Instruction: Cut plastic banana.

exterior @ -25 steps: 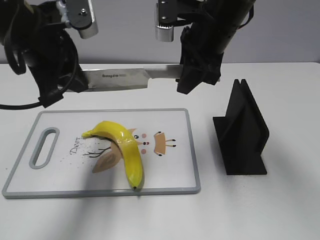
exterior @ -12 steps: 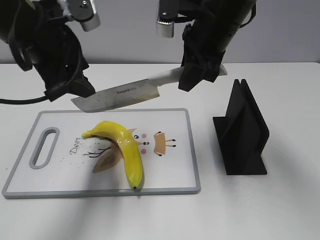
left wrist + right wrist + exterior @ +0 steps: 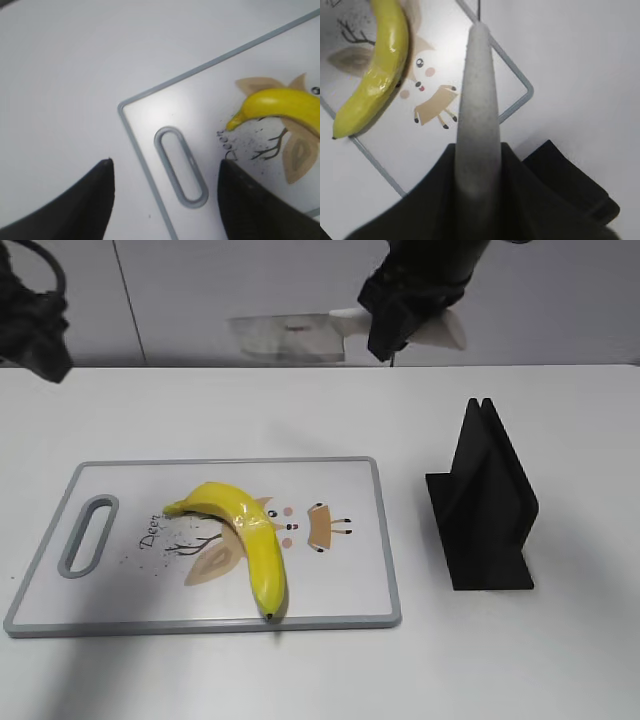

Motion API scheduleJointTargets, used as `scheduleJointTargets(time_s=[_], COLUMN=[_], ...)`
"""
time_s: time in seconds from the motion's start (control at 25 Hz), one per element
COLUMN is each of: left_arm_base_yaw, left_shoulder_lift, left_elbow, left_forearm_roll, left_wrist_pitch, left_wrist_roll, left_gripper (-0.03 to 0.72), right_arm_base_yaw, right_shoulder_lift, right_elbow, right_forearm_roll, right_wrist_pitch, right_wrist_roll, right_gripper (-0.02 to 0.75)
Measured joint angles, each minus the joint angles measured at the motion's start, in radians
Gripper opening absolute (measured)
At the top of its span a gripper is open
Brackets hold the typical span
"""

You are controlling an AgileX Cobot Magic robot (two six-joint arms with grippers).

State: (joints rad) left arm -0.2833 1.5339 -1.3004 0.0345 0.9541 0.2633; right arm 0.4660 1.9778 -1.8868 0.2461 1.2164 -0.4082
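The plastic banana (image 3: 245, 537) at the lower centre of the exterior frame looks like smooth, glossy yellow plastic, with bright highlights along its curve. It lies on a cutting board (image 3: 345, 590) that has a smooth white face with a printed drawing and a grey rim that looks like plastic. The bench (image 3: 560, 660) around it is a plain, matt white surface. At the right, the knife stand (image 3: 485, 505) is matt black and looks like plastic. At the top centre, the knife (image 3: 290, 337) shows a shiny, mirror-like metal blade, blurred; in the right wrist view its pale handle (image 3: 479, 105) has a finely speckled, matt finish between the matt black sides of the right claw (image 3: 480, 200).
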Motion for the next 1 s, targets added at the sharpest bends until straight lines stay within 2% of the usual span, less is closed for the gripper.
scheduleJointTargets(time_s=[0.24, 0.4, 0.56, 0.76, 1.0], left_arm_base_yaw=[0.148, 0.210, 0.227, 0.227, 0.228], left_shoulder_lift=[0.000, -0.028, -0.150, -0.361, -0.611], left_elbow=[-0.018, 0.013, 0.095, 0.225, 0.410], left_forearm_roll=[-0.006, -0.035, -0.035, -0.035, -0.042], left_wrist_pitch=[0.235, 0.257, 0.259, 0.262, 0.212], left_wrist_roll=[-0.100, -0.114, -0.115, -0.115, -0.115], left_gripper=[0.614, 0.596, 0.588, 0.587, 0.586], right_arm_base_yaw=[0.000, 0.000, 0.000, -0.014, -0.103], right_shoulder_lift=[0.000, -0.033, -0.138, -0.292, -0.407], right_elbow=[-0.017, 0.027, 0.129, 0.321, 0.547], right_forearm_roll=[-0.008, -0.008, -0.040, -0.200, -0.198], right_wrist_pitch=[0.005, 0.006, 0.001, -0.083, -0.197], right_wrist_roll=[0.260, 0.387, 0.487, 0.669, 0.727], right_gripper=[0.190, 0.190, 0.190, 0.190, 0.190])
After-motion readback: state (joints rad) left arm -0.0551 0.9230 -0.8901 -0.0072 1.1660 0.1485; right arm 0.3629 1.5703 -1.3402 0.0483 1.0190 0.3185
